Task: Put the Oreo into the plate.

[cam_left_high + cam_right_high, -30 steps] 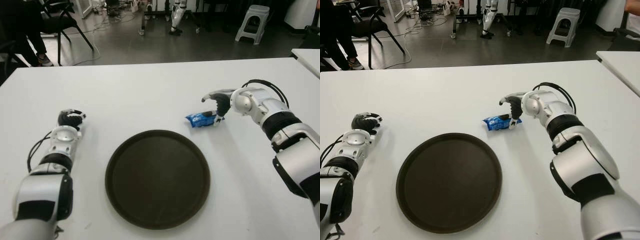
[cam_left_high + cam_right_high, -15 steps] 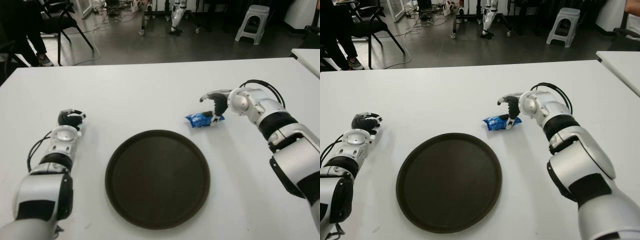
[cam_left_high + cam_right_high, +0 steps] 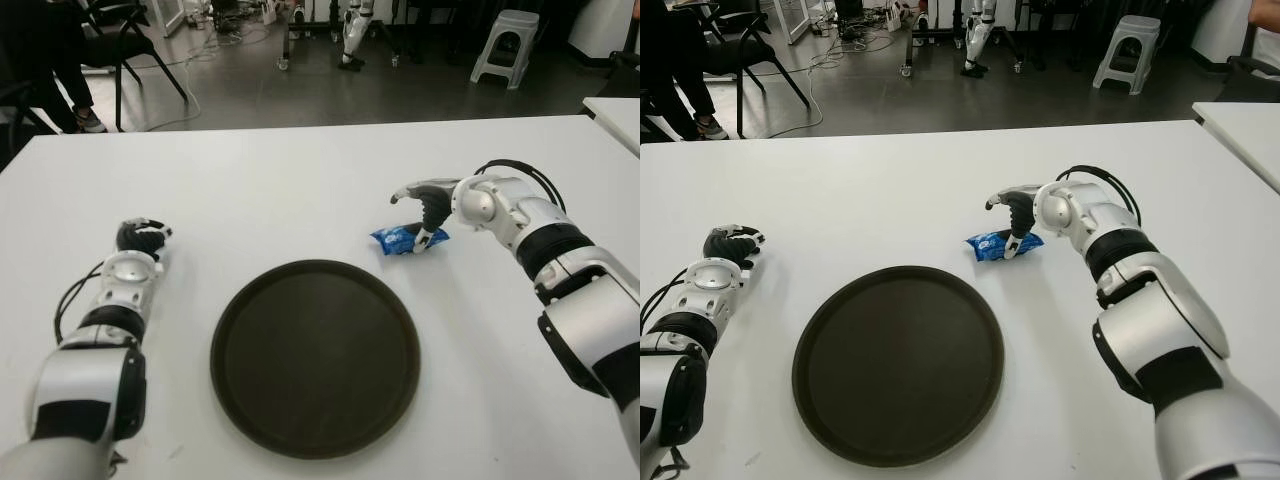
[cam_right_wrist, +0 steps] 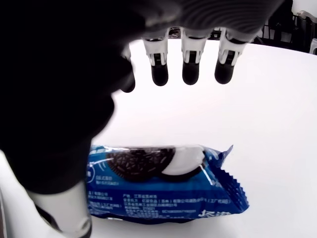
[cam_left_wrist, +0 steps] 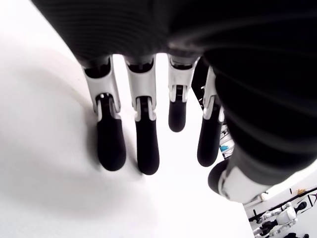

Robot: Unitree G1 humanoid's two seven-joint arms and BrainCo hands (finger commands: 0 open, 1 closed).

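Observation:
The Oreo (image 3: 405, 239) is a blue packet lying flat on the white table (image 3: 300, 180), just past the far right rim of the dark round plate (image 3: 315, 360). My right hand (image 3: 412, 217) hovers over it from the right. The right wrist view shows the packet (image 4: 163, 183) under the palm, the fingertips (image 4: 191, 72) spread above its far side and the thumb down at its near side. The fingers have not closed on it. My left hand (image 3: 140, 238) stays idle at the left of the plate, fingers (image 5: 143, 144) relaxed and holding nothing.
The plate holds nothing. A second white table (image 3: 615, 112) shows at the right edge. Beyond the table's far edge are chairs (image 3: 120, 45), a grey stool (image 3: 505, 45) and a person's legs (image 3: 60, 70) at far left.
My right hand has shifted a little to the left, bringing its fingers farther over the Oreo. The packet and the left hand have stayed put.

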